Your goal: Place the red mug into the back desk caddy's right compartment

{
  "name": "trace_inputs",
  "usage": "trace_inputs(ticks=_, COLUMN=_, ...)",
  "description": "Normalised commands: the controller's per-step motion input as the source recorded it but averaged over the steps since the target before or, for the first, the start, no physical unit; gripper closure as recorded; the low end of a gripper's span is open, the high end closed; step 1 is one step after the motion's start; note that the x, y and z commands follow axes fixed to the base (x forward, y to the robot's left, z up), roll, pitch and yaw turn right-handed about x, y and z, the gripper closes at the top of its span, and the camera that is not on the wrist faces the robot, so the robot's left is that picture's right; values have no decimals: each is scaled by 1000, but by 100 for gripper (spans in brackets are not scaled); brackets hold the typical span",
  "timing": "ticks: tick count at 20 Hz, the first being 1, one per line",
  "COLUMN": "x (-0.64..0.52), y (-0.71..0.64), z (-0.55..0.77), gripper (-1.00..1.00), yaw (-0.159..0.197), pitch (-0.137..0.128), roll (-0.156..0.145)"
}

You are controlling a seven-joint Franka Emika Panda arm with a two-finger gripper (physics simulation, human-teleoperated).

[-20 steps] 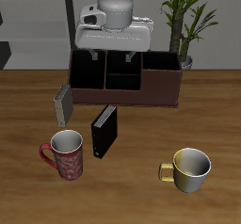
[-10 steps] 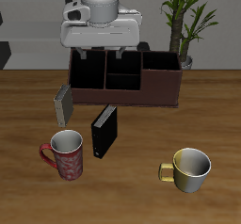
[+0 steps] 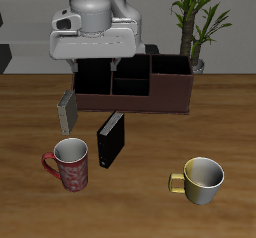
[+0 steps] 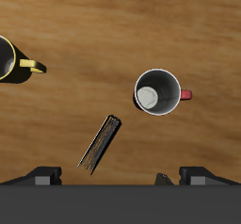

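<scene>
The red mug (image 3: 68, 163) stands upright on the table (image 3: 150, 202), handle outward, well apart from the back desk caddy (image 3: 132, 85) behind it. The gripper (image 3: 94, 66) hangs high before the caddy, jaws apart and empty, not positioned for a descent onto the mug. A slim black book (image 3: 110, 140) stands between mug and caddy.

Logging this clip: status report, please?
Gripper open, empty, high above table. Red mug upright on table, untouched. Black book stands between mug and back desk caddy.
</scene>
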Motion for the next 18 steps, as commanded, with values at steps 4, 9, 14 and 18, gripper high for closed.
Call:
trace_inputs(ticks=4, x=210, y=-88, z=-55, gripper=-100, yaw=-7, pitch=-15, roll=12)
trace_inputs(ticks=9, x=348, y=-120, z=-136, gripper=-100, yaw=25, pitch=-35, roll=-49)
trace_inputs(ticks=14, x=205, y=-11, z=-155, gripper=-100, yaw=-38, pitch=-13, roll=-11)
trace_inputs(ticks=18, x=155, y=-18, z=-244, gripper=-100, yaw=-42, pitch=2, roll=-3)
